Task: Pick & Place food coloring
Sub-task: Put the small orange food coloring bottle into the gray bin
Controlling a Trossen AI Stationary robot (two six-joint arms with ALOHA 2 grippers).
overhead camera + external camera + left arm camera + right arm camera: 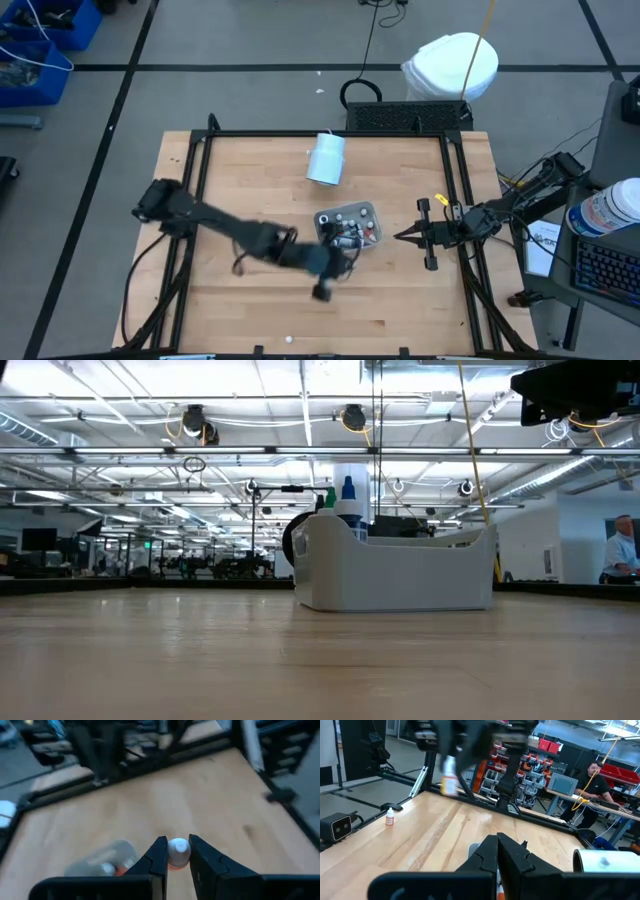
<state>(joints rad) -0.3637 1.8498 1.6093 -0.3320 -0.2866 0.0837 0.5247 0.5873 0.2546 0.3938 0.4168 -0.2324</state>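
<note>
A pale grey tray (352, 213) near the table's middle holds several tiny food coloring bottles (348, 232); green and blue tops (345, 490) stick up above its wall. My left gripper (322, 288) hangs just near of the tray, shut on one white-capped, orange-bodied bottle (178, 851), which the right wrist view shows in the air (449, 775). Another small bottle (390, 816) stands upright by its base on the wood toward the near edge. At the table's right side my right gripper (402, 237) is shut and holds nothing. My left gripper pinches the bottle by its white cap end (178, 846) between its two fingertips (159, 851), one on each side. The fingers slant downward over the table. The bottle is lifted clear of the tray and the wood, roughly upright, with its orange body (449, 785) below the cap.
A pale blue-white cylinder (326, 158) lies on its side at the far middle of the table. Black frame rails (330, 134) run round the table's edges. Bare wood stretches across the near and left parts. A person (592, 780) sits at a desk beyond the table.
</note>
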